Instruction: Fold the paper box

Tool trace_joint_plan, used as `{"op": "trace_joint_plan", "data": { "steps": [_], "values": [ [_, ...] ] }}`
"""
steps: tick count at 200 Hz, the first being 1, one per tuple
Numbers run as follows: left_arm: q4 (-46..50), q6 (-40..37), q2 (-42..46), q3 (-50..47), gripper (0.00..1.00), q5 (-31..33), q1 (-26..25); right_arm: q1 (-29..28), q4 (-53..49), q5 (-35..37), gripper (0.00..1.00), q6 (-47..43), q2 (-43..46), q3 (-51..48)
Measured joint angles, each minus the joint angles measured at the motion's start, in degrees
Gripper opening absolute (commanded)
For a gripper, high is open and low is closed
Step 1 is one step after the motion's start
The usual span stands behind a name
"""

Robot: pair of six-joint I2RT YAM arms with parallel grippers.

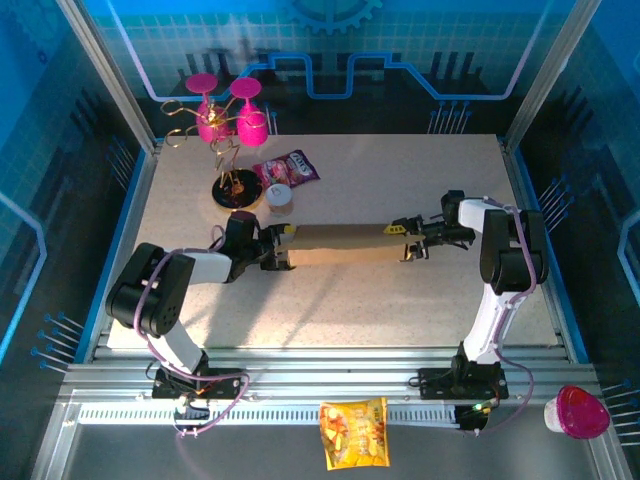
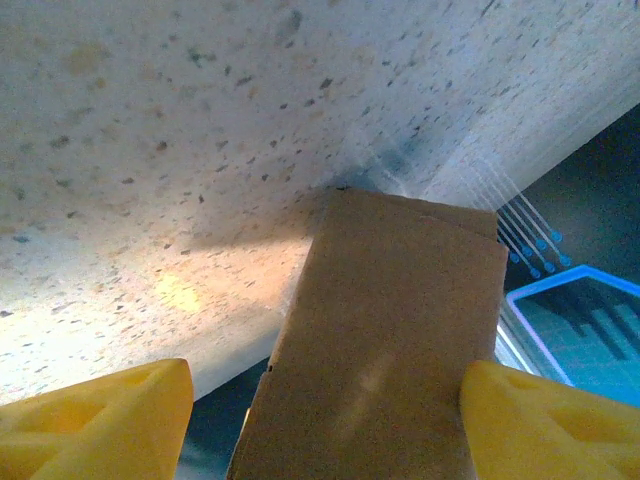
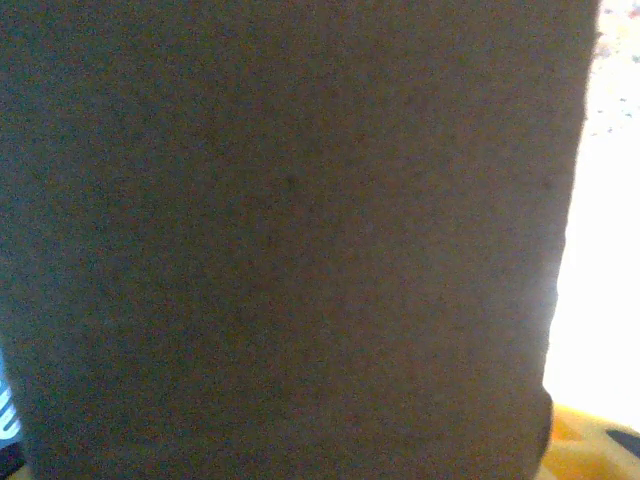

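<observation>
Mid-table, long brown paper box [image 1: 340, 243], left end effector [image 1: 285, 248] open, right end effector [image 1: 410, 240] unclear

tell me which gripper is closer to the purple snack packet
Left. The left gripper sits at the left end of the paper box, the purple snack packet just beyond it; the right gripper is at the box's right end, farther away.

I'm looking at the paper box [image 1: 340, 243] stretching between my left gripper [image 1: 277, 247] and right gripper [image 1: 412, 240] like a low wall across mid-table [image 1: 400, 170], blocking any straight reach to the back. The near side is lying wide open. Back left is looking crowded: a small jar [image 1: 280, 197] sitting just behind the box's left end, a snack packet [image 1: 290, 168], and a rack of pink glasses [image 1: 228, 125]. Back right is looking free.
</observation>
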State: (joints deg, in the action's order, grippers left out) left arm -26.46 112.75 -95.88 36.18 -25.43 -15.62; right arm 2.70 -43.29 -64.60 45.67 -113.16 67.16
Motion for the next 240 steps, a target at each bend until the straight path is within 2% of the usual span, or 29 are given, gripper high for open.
{"op": "trace_joint_plan", "data": {
  "steps": [71, 75, 83, 111, 164, 195, 212, 240],
  "values": [
    [1.1, 2.0, 1.2, 0.0, 0.72, 2.5, -1.3, 0.5, 0.2, -0.2, 0.47, 0.4, -0.5, 0.0],
    [1.5, 2.0, 1.7, 0.0, 0.80, 2.6, -1.4, 0.5, 0.2, -0.2, 0.47, 0.4, -0.5, 0.0],
    [2.2, 2.0, 3.0, 0.0, 0.83, 2.5, -1.5, 0.7, 0.2, -0.1, 0.46, 0.4, -0.5, 0.0],
    [4.8, 1.9, 6.3, 2.0, 0.83, -1.2, -1.8, 0.9, -0.2, -0.5, 0.46, 0.5, -0.6, 0.0],
    [7.6, 1.6, 5.5, 3.8, 0.81, -6.6, -1.9, 1.1, -0.6, -0.8, 0.47, 0.5, -0.6, -0.1],
    [6.8, 2.0, 4.2, 4.0, 0.75, -7.0, -2.7, 1.1, -0.6, -0.8, 0.49, 1.1, -0.8, -0.1],
    [6.8, 2.0, 3.8, 4.5, 0.67, -7.0, -3.7, 1.1, -0.5, -0.8, 0.52, 1.6, -0.9, -0.1],
    [6.4, 2.0, 3.8, 4.8, 0.55, -6.8, -4.2, 1.3, 0.2, -0.1, 0.64, 2.8, -0.9, -0.1]
  ]
}}
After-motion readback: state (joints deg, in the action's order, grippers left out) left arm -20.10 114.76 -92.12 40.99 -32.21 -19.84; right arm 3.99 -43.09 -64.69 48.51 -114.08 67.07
